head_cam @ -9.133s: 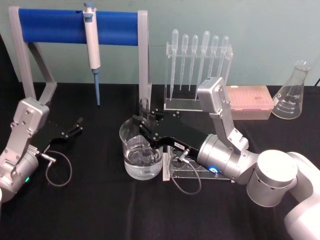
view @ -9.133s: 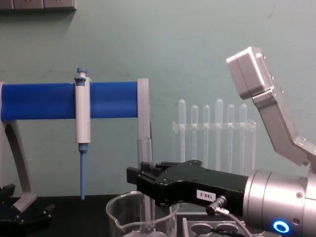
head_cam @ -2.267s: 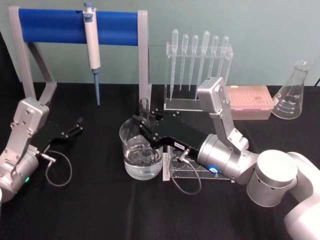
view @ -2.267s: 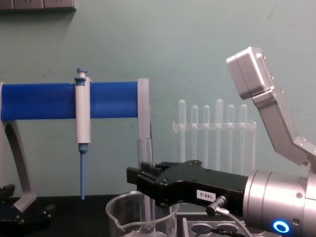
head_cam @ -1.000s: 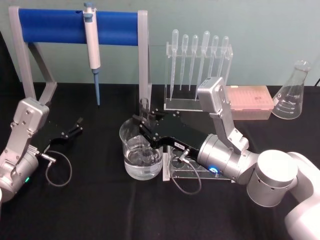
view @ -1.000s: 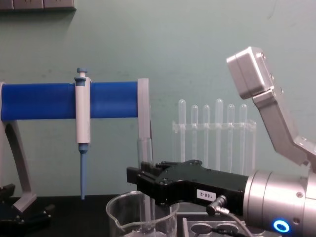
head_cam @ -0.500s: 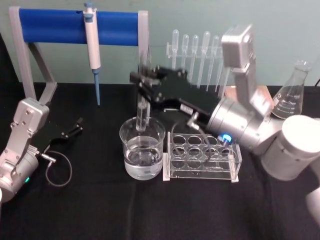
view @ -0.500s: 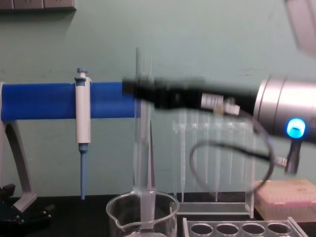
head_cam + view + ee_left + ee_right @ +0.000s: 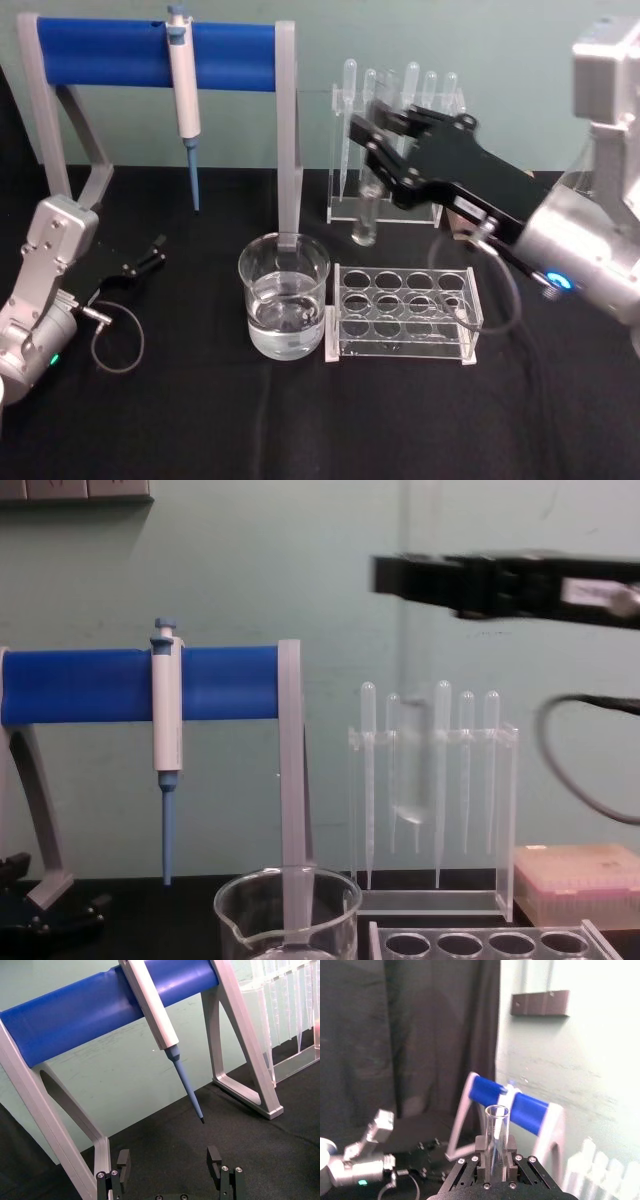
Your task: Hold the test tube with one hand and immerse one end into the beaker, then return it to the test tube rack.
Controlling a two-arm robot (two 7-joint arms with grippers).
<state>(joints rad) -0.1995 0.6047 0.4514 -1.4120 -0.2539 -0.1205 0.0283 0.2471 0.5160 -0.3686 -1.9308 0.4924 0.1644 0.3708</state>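
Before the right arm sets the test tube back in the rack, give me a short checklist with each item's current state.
1. Right gripper shut on the test tube: ok, the tube stands clamped between its jaws in the right wrist view.
2. Tube out of the beaker: ok, it hangs above and behind the clear tube rack.
3. Tube upright: ok, near vertical in the chest view.
4. Free rack holes: ok, the holes in view are open.
5. Tube bottom above a hole: not ok, it sits behind the rack.
6. Left gripper out of the way: ok, parked open at the left over the table.
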